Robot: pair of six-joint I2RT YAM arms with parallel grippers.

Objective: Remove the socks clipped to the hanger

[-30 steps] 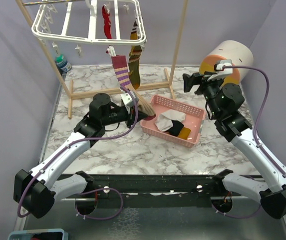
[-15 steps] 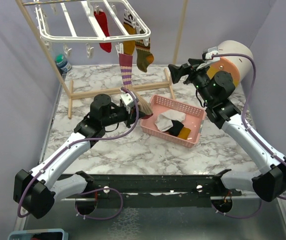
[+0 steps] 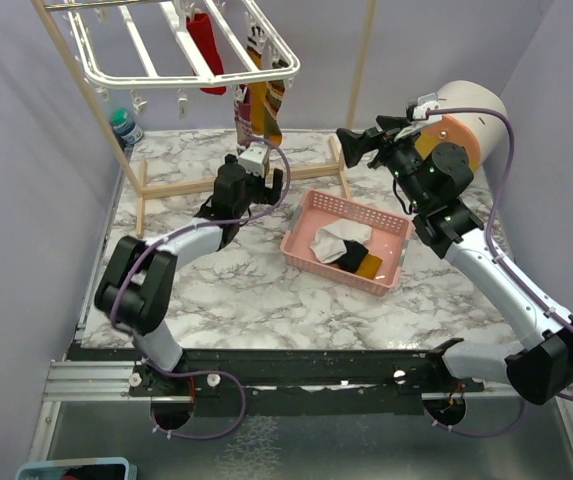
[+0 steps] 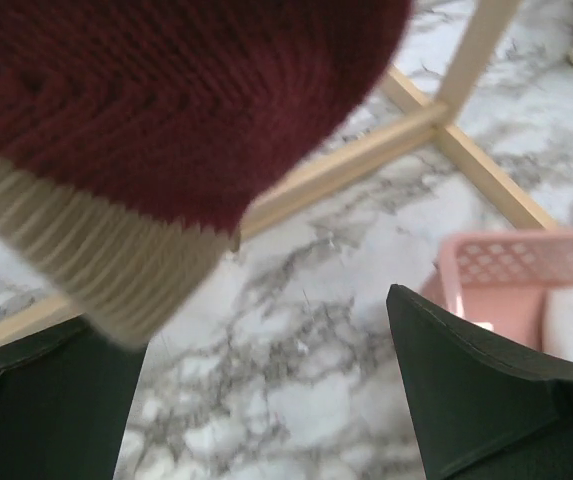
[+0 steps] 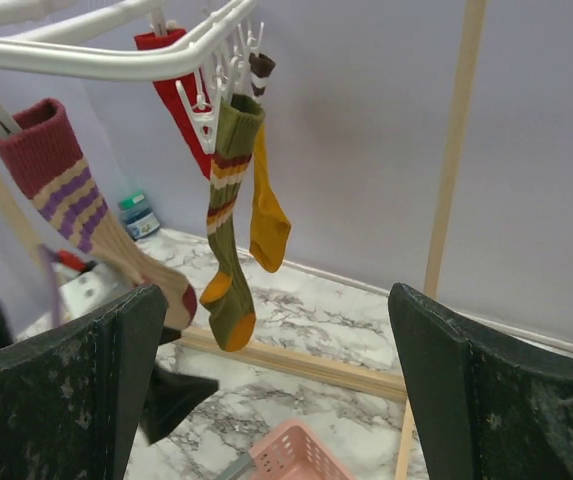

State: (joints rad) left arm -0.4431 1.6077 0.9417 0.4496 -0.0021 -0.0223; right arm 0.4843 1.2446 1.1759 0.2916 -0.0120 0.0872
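The white hanger (image 3: 181,60) hangs tilted from the wooden frame at the back left, and its bar (image 5: 116,60) crosses the right wrist view. Clipped to it are a red sock (image 5: 176,90), an olive striped sock (image 5: 228,230), a mustard sock (image 5: 266,215) and a maroon-and-purple striped sock (image 5: 66,190). That striped sock's dark red toe (image 4: 166,100) dangles just above my left gripper (image 4: 266,400), which is open with only marble between its fingers. My right gripper (image 5: 276,400) is open too, raised and facing the socks from the right (image 3: 351,140).
A pink basket (image 3: 296,245) holding several loose socks (image 3: 341,240) sits right of the left gripper (image 3: 263,170). The wooden frame's base rail (image 4: 366,160) runs under the socks. A small bottle (image 3: 123,127) stands back left, a cylinder (image 3: 461,115) back right.
My left gripper has opened and let go of the striped sock's toe, and the arm swung back toward the frame. The sock hangs freer. The right arm rose toward the hanger, then held.
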